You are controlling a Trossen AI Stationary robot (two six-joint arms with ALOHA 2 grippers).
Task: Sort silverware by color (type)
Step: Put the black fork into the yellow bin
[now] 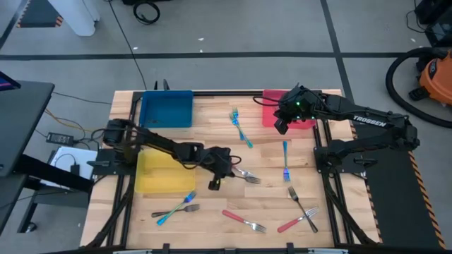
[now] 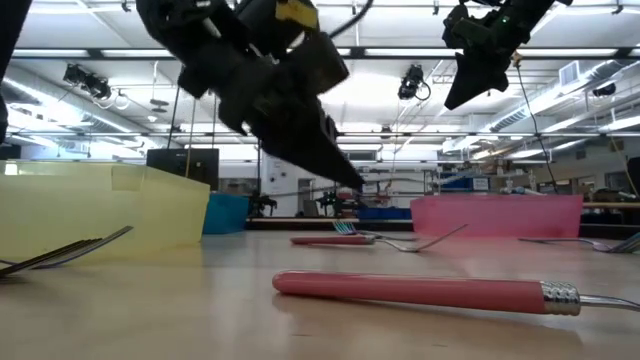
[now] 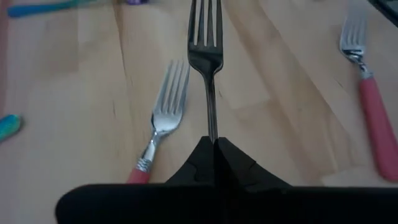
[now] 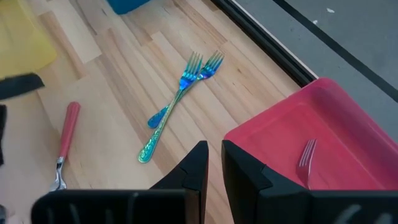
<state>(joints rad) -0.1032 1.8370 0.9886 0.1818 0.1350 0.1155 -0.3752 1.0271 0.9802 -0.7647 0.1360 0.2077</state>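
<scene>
My left gripper (image 1: 227,168) hangs over the table's middle, shut on a fork whose silver tines (image 3: 205,28) stick out ahead of it. A red-handled fork (image 3: 163,118) lies on the wood just beneath. My right gripper (image 4: 214,163) hovers high by the red tray (image 1: 272,99), fingers a narrow gap apart and empty. One fork (image 4: 305,160) lies inside that tray. Two blue forks (image 1: 241,127) lie crossed near the far middle, and another blue fork (image 1: 285,161) lies right of centre. My left gripper pinches the fork's thin dark neck (image 3: 212,127) just behind the tines, between the two fingertips. The fingers lie along the fork, and they hide its handle. The fork juts forward, lifted above the table and the red-handled fork below it.
A blue tray (image 1: 167,109) sits at the far left and a yellow tray (image 1: 161,173) at the left. Two dark forks (image 1: 302,204) and red forks (image 1: 244,221) (image 1: 295,224) lie near the front edge. A blue and a dark fork (image 1: 176,207) lie before the yellow tray.
</scene>
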